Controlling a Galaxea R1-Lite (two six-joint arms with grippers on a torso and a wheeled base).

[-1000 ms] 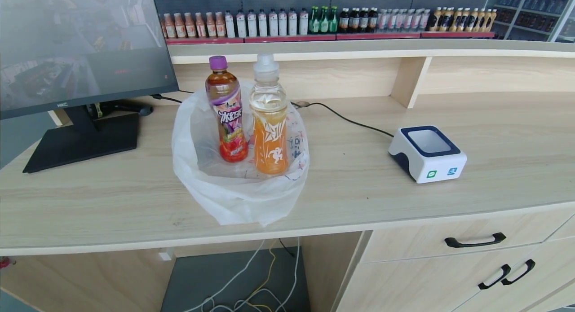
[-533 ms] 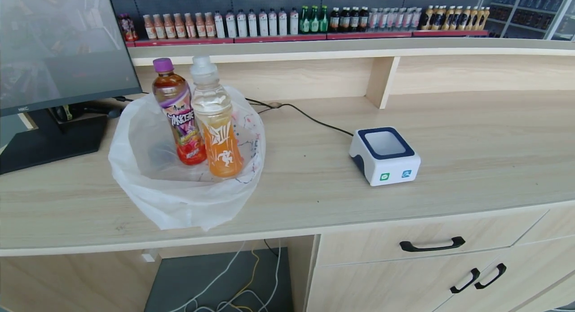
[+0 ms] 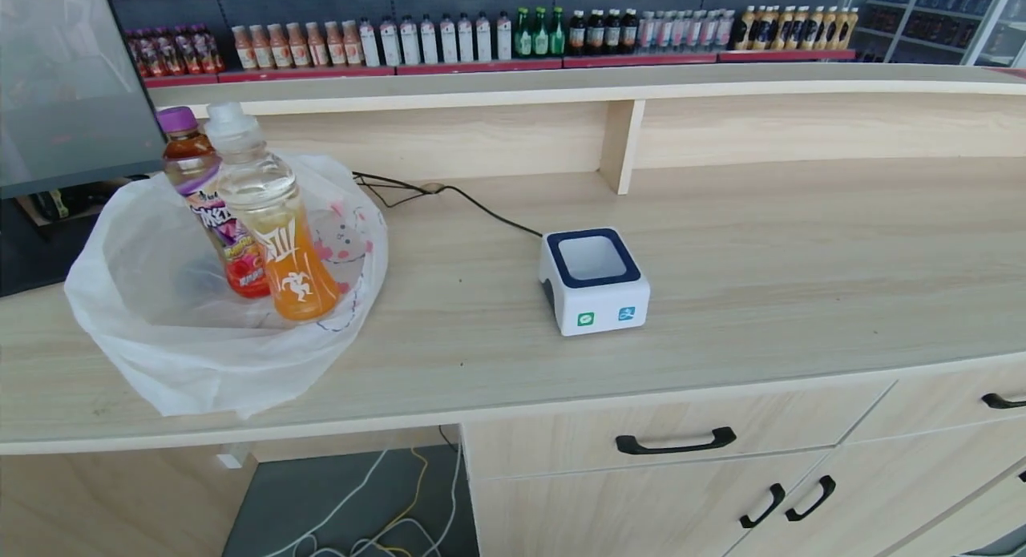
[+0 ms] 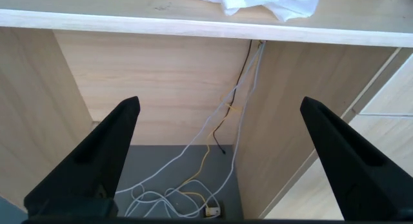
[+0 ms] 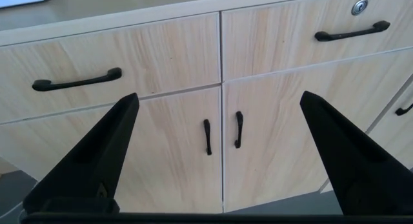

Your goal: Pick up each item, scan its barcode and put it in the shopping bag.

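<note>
Drink shelves (image 3: 481, 40) back the desk (image 3: 801, 244); left of the scanner (image 3: 595, 280), the shopping bag (image 3: 200, 365) holds both bottles (image 3: 280, 236) upright, seemingly packed. Left tool (image 4: 219, 104) gapes wide, empty, below scanner level, likely since nothing remains to lift. Right tool (image 5: 219, 98) likewise, facing drawers (image 5: 161, 56) under the scanner.

The counter (image 3: 761, 244) is pale, matt wood. The shopping bag (image 3: 184, 365) is thin, wrinkled, translucent plastic. The orange bottle (image 3: 276, 220) is clear, glossy plastic. The scanner (image 3: 597, 304) is smooth white plastic.
</note>
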